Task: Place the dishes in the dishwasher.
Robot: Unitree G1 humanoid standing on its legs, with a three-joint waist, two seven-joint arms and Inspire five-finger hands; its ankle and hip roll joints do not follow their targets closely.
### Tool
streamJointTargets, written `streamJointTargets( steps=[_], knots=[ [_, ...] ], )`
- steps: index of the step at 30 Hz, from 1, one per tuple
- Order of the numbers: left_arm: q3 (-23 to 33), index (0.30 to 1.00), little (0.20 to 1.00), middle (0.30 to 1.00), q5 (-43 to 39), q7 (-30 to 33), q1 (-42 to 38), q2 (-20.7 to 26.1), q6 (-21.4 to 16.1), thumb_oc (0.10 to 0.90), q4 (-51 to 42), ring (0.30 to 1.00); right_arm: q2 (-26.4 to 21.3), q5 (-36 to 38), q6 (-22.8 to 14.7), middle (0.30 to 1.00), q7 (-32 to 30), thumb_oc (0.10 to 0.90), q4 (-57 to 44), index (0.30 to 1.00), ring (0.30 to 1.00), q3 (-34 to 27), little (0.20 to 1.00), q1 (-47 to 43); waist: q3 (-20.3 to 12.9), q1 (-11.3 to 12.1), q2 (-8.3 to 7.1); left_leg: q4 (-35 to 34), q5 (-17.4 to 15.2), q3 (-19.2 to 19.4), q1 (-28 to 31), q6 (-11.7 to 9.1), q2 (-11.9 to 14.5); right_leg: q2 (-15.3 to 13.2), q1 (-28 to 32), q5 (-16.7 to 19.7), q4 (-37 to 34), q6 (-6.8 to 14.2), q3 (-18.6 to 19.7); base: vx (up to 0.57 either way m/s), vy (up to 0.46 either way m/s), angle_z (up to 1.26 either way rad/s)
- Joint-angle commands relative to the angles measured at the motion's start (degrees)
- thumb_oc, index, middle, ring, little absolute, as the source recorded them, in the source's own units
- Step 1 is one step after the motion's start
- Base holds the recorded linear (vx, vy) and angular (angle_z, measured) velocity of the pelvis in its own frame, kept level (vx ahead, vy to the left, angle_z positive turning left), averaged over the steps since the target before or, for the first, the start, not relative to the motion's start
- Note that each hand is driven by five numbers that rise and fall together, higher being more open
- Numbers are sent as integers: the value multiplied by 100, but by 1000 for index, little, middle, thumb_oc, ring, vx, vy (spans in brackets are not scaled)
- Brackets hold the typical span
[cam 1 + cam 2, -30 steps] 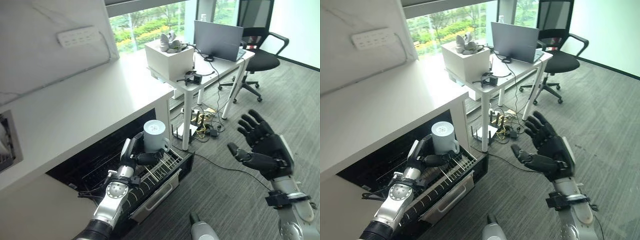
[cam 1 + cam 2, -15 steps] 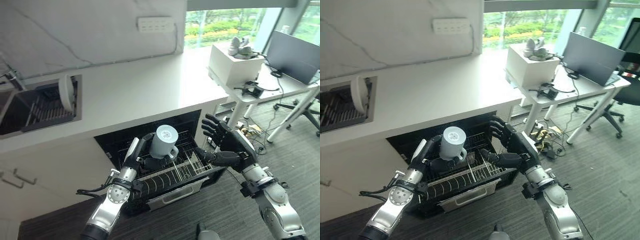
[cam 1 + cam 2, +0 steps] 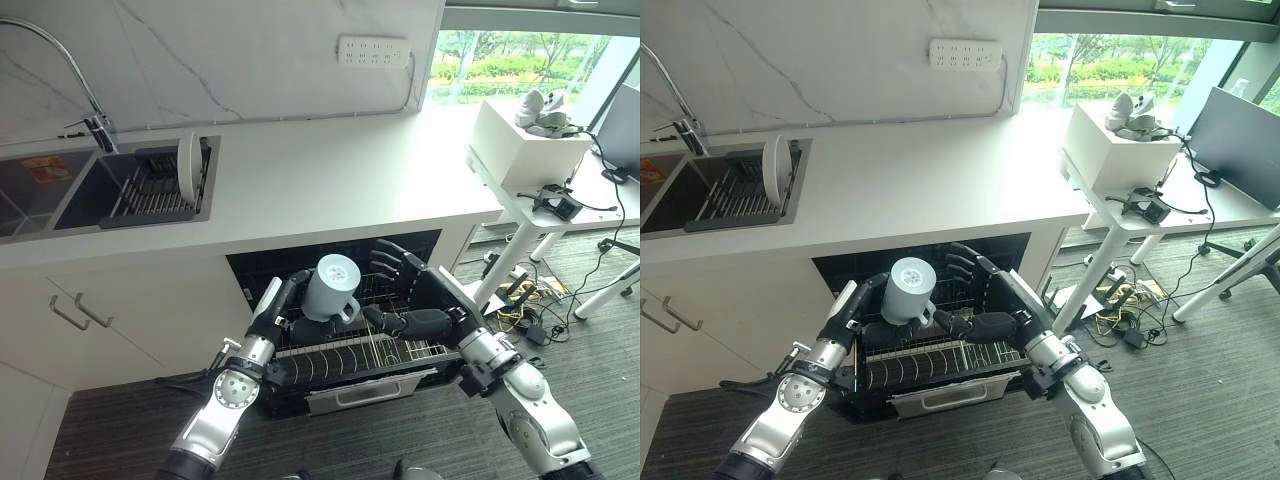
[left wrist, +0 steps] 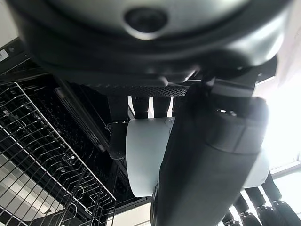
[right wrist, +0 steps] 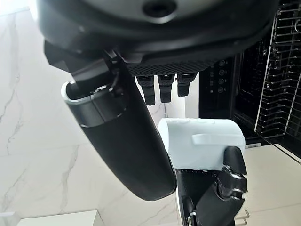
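A pale grey mug [image 3: 330,288] hangs upside down, base upward, over the pulled-out dishwasher rack [image 3: 345,362]. My left hand [image 3: 280,308] is shut on it, fingers behind the body and thumb in front; the left wrist view shows the mug [image 4: 143,160] past the thumb [image 4: 202,165]. Just right of the mug, my right hand [image 3: 425,298] is open with fingers spread, its thumb reaching toward the handle; contact is unclear. The right wrist view looks at the mug [image 5: 202,141] with its handle facing it. A white plate [image 3: 186,166] stands on edge in the sink's drying rack.
The white counter [image 3: 320,170] overhangs the open dishwasher cavity. A sink [image 3: 40,195] with a tap [image 3: 95,128] lies at the left. To the right a white desk [image 3: 560,195] carries a white box [image 3: 530,140], with cables on the floor beneath.
The camera has swung left, bringing the sink into view. My right hand has come in from the right to beside the mug. The left hand still holds the mug over the rack.
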Motion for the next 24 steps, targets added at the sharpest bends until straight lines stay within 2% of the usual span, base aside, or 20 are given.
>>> streamJointTargets(
  steps=[1, 17, 24],
  knots=[
    [24, 300, 300, 300, 135, 55, -474, 187, -730, 400, -761, 300, 59, 276, -478, 900, -53, 800, -255, 900, 900, -172, 900, -641, -145, -30, 20, 62, -770, 92, 339, 55, -75, 267, 257, -731, 162, 144, 154, -28, -5, 6],
    [-151, 300, 300, 300, 783, 129, -578, 370, -886, 400, -885, 300, 86, 261, -455, 900, -109, 800, -37, 900, 900, 50, 900, -708, -124, -34, 65, 62, -744, 106, 318, 0, -12, 254, 256, -751, 162, 165, 136, -25, -9, 4],
    [-210, 300, 300, 300, 890, 178, -615, 402, -892, 400, -921, 300, 96, 292, -264, 900, -124, 800, 67, 900, 900, 164, 900, -772, -112, -36, 71, 62, -746, 102, 331, -7, -1, 271, 263, -757, 162, 161, 175, 0, 0, 0]
  ],
)
